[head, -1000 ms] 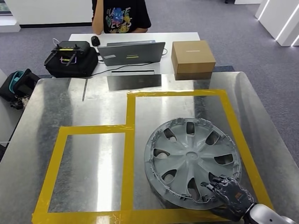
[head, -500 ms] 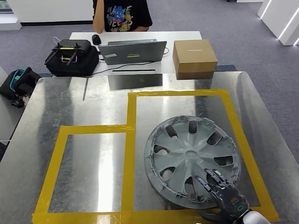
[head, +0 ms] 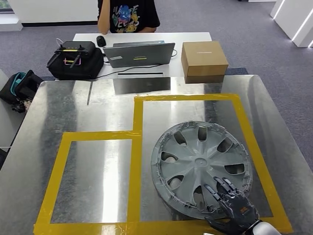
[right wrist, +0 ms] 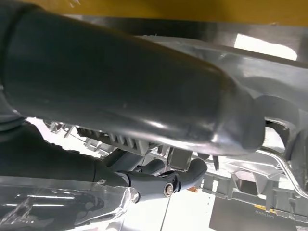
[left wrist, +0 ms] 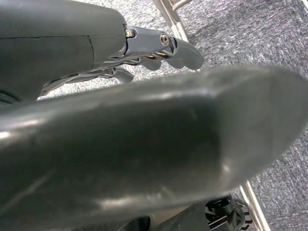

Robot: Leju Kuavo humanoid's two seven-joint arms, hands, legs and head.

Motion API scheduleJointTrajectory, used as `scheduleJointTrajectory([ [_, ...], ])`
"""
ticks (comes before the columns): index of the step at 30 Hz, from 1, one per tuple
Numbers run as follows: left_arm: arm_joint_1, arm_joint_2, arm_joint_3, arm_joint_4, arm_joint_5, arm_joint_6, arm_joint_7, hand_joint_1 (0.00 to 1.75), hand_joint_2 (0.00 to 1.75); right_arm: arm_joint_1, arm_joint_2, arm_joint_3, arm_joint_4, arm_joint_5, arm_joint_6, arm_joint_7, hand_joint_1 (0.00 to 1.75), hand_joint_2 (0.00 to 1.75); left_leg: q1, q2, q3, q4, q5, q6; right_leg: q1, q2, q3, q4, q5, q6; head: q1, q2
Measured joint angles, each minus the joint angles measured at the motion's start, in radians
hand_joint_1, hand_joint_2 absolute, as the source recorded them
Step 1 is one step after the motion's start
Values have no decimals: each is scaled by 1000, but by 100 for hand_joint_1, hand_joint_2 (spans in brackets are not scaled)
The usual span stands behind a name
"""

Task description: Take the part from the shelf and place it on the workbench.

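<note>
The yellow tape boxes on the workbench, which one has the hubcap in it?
The larger, taller tape box on the robot's right holds the hubcap; the lower left tape box encloses bare metal.

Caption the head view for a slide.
Right hand grips the grey hubcap at its near rim, inside the workbench's yellow-taped zone.

Grey carpet floor [head: 236, 29], white desk [head: 191, 37] (laptop [head: 138, 54] on it), seated person [head: 127, 14]

One hubcap [head: 201, 169]; one laptop [head: 139, 53]; one cardboard box [head: 203, 60]; one mouse [head: 100, 41]; two yellow-taped rectangles [head: 134, 147].
</note>
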Motion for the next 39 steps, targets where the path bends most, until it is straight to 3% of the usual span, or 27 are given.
scheduleJointTrajectory([
  [6,1,0,0,0,0,0,0,0,0,0,1,0,1,0,0,0,0,0,0,0,0,0,0,0,0,0,0,0,0,0,0,0],
  [8,1,0,0,0,1,-4,3,0,0,3,3,-1,1,-21,-14,-19,0,0,-3,-1,-2,3,-4,5,-3,-1,5,-2,3,6,0,0],
  [10,0,1,1,0,6,-19,14,0,0,38,62,-34,-34,-155,-97,-149,0,0,-5,-3,-5,5,-2,15,-5,-4,11,-6,12,18,0,0],
  [12,1,2,4,0,10,-34,24,0,0,87,186,-103,-113,-348,-222,-415,0,0,1,-3,-2,-13,17,26,-4,-6,5,1,12,24,3,0],
  [14,0,2,6,0,11,-40,28,0,0,107,285,-163,-185,-418,-289,-637,0,0,6,3,2,-32,35,33,-3,-1,-27,72,-39,22,3,0],
  [15,-2,2,7,0,11,-42,29,0,0,113,316,-183,-209,-410,-297,-680,0,0,5,5,0,-35,38,33,-3,1,-55,140,-81,22,2,0],
  [17,-7,4,7,0,11,-43,33,0,0,133,353,-215,-242,-386,-299,-671,0,0,5,5,-8,-33,42,29,-4,4,-102,269,-146,27,3,0],
  [18,-9,5,8,0,11,-44,34,0,0,144,372,-226,-253,-385,-298,-654,0,0,6,5,-13,-31,45,25,-6,4,-106,293,-154,31,3,0],
  [19,-12,6,8,0,11,-44,35,0,0,153,389,-236,-263,-388,-298,-646,0,0,8,4,-20,-27,47,20,-9,3,-89,275,-142,36,3,0],
  [22,-26,10,9,0,10,-46,37,0,0,164,430,-261,-284,-393,-298,-656,0,0,14,5,-43,-2,49,-2,-22,-3,36,90,-81,51,4,0],
  [24,-34,14,9,-1,10,-47,39,0,0,169,447,-271,-292,-393,-297,-663,0,0,13,4,-53,20,45,-16,-25,1,61,48,-76,38,2,0],
  [26,-39,15,10,-1,9,-47,40,0,0,173,461,-276,-297,-394,-297,-667,0,0,13,3,-58,31,43,-25,-24,9,43,61,-78,12,-1,0],
  [28,-41,17,10,-1,9,-48,42,0,0,176,471,-279,-299,-395,-297,-671,0,0,16,3,-70,55,12,-34,-24,10,30,64,-70,-9,-4,0],
  [29,-42,17,10,-1,9,-48,42,0,0,177,475,-281,-300,-395,-296,-672,0,0,17,3,-83,91,-24,-38,-24,10,24,64,-62,-16,-6,0],
  [31,-44,17,11,-1,9,-48,42,0,0,180,481,-286,-301,-395,-296,-674,0,0,17,3,-125,218,-121,-42,-23,11,7,64,-43,-22,-10,0],
  [32,-46,16,11,-1,9,-48,42,0,0,182,483,-288,-302,-395,-296,-675,0,0,17,3,-142,279,-155,-42,-22,11,-4,65,-34,-23,-11,0],
  [33,-47,16,11,-1,9,-49,42,0,0,183,484,-289,-302,-395,-296,-675,0,0,17,3,-146,316,-171,-41,-21,12,-15,65,-26,-23,-11,0],
  [34,-48,15,11,-1,9,-49,42,0,0,183,486,-291,-302,-395,-296,-675,0,0,16,3,-131,315,-167,-39,-21,12,-25,65,-19,-22,-11,0],
  [35,-48,15,11,-1,9,-49,42,0,0,184,488,-292,-302,-395,-296,-675,0,0,16,2,-97,275,-147,-35,-20,13,-33,65,-12,-20,-11,0],
  [37,-52,16,12,-1,10,-49,42,0,0,183,491,-294,-303,-395,-296,-675,0,0,15,1,4,130,-105,-27,-19,15,-45,65,0,-13,-11,0],
  [39,-57,16,12,-1,10,-49,42,0,0,183,494,-295,-304,-395,-296,-675,0,0,11,-2,63,35,-82,-24,-19,15,-48,62,13,0,-12,0],
])
